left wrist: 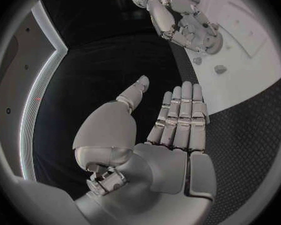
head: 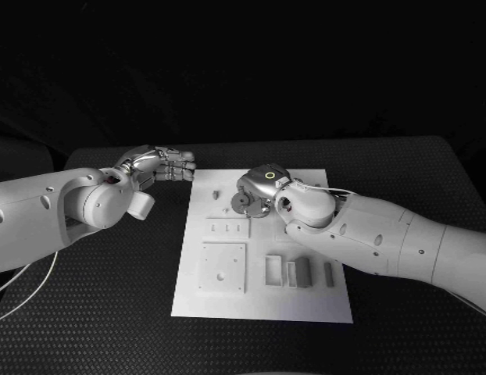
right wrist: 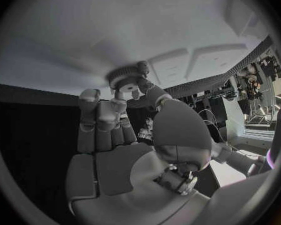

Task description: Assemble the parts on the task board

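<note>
The white task board (head: 311, 305) lies in the middle of the black tabletop (head: 108, 328). The right robot hand (head: 257, 194) hangs over the board's far end, and from behind its wrist I can see a small round toothed part (right wrist: 125, 76), like a gear, pinched between its thumb and fingertips (right wrist: 90, 96) just above the white surface. That hand and its thick white forearm cover much of the board's far right corner, so whatever sits beneath is hidden.

The left robot hand (head: 164, 164) holds off to the side of the board, over bare tabletop near the far left corner; its fingers (left wrist: 181, 110) lie straight and close together, the thumb apart, with nothing in them.

Nearer on the board sit a square plate (head: 223, 267), a smaller slotted block (head: 228, 227) and a few upright rectangular pieces (head: 291, 271). Two small loose parts (left wrist: 220, 69) lie near the right hand.
</note>
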You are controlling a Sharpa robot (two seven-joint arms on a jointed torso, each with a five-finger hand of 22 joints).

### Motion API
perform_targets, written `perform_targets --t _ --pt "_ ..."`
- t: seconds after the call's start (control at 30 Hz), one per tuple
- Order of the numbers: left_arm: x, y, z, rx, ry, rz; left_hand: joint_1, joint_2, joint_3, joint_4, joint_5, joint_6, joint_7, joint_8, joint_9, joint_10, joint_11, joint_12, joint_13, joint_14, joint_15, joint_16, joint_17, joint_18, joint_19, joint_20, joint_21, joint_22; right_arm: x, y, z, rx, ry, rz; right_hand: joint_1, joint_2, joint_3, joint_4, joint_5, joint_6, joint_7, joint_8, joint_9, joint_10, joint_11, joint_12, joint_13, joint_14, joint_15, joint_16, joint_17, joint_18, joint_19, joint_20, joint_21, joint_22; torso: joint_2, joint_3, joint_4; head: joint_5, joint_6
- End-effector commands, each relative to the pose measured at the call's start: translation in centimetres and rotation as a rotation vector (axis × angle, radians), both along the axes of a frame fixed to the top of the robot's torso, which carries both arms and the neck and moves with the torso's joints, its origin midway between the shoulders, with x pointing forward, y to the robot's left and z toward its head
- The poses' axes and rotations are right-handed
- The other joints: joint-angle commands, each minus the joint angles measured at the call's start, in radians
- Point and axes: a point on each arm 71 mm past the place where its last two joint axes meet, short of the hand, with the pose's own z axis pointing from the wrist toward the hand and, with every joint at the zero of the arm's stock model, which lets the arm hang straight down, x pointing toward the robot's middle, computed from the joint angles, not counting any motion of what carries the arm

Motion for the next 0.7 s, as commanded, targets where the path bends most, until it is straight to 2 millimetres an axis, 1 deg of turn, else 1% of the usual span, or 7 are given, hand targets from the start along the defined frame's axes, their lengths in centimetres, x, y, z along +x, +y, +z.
perform_targets --t 0.03,0.17,0.3,0.47,0.7 --pt "0.04 -0.07 0.12 -0.003 -0.008 -0.003 0.006 0.004 -0.002 -0.002 0.003 -0.008 0.006 -0.005 -0.002 -0.003 0.001 -0.006 0.001 0.007 -0.002 -0.004 0.002 -0.01 0.005 -0.003 -0.006 -0.001 -0.24 -0.58 -1.4 -0.062 0.032 -0.005 -0.007 0.002 0.02 -0.022 0.004 0.024 0.017 -0.002 0.022 0.006 0.0 0.0 -0.002 0.005 -0.004 0.006 -0.002 0.069 0.006 -0.003 0.007 0.018 0.0 -0.0003 0.0003 0.0 0.001" --pt "0.03 -0.1 0.12 -0.003 -0.007 -0.005 0.006 0.004 -0.002 -0.002 0.003 -0.008 0.006 -0.005 -0.002 -0.003 0.001 -0.006 0.001 0.007 -0.002 -0.004 0.002 -0.01 0.005 -0.003 -0.006 -0.001 -0.33 -0.44 -1.24 -0.048 0.024 0.007 -0.014 -0.002 0.021 -0.021 0.004 0.024 0.017 -0.003 0.022 0.008 -0.001 -0.001 -0.003 0.007 -0.005 0.006 -0.002 0.069 0.008 -0.003 0.007 0.018 0.0 0.0001 -0.0004 0.002 0.004" --pt "0.02 -0.15 0.12 -0.004 -0.007 -0.006 0.006 0.004 -0.002 -0.002 0.003 -0.008 0.006 -0.005 -0.002 -0.003 0.001 -0.006 0.001 0.007 -0.002 -0.004 0.002 -0.01 0.005 -0.003 -0.006 -0.001 -0.38 -0.37 -1.07 -0.037 0.013 0.013 -0.014 -0.003 0.022 -0.02 0.004 0.024 0.017 -0.004 0.022 0.008 -0.001 -0.001 -0.003 0.007 -0.005 0.006 -0.002 0.069 0.009 -0.003 0.007 0.017 0.0 0.0005 -0.0002 0.002 0.005" --pt "0.0 -0.12 0.13 -0.003 -0.007 -0.005 0.006 0.004 -0.002 -0.002 0.003 -0.008 0.006 -0.005 -0.002 -0.003 0.001 -0.006 0.002 0.007 -0.002 -0.004 0.002 -0.01 0.005 -0.003 -0.006 -0.001 -0.27 -0.52 -0.97 -0.027 0.002 0.013 -0.019 -0.007 0.023 -0.018 0.004 0.024 0.017 -0.005 0.023 0.01 -0.001 -0.002 -0.004 0.008 -0.005 0.006 -0.003 0.069 0.01 -0.004 0.006 0.017 0.0 -0.0003 -0.0009 0.001 0.007" --pt "0.01 -0.09 0.13 -0.003 -0.008 -0.004 0.006 0.003 -0.002 -0.002 0.003 -0.008 0.006 -0.005 -0.002 -0.003 0.001 -0.006 0.002 0.007 -0.002 -0.005 0.002 -0.01 0.005 -0.003 -0.006 -0.001 -0.39 -0.47 -0.65 -0.004 -0.014 0.023 -0.02 -0.011 0.027 -0.016 0.004 0.024 0.016 -0.006 0.023 0.011 -0.001 -0.003 -0.005 0.01 -0.006 0.005 -0.003 0.069 0.012 -0.005 0.006 0.016 0.0 0.0001 0.0001 0.002 0.007"
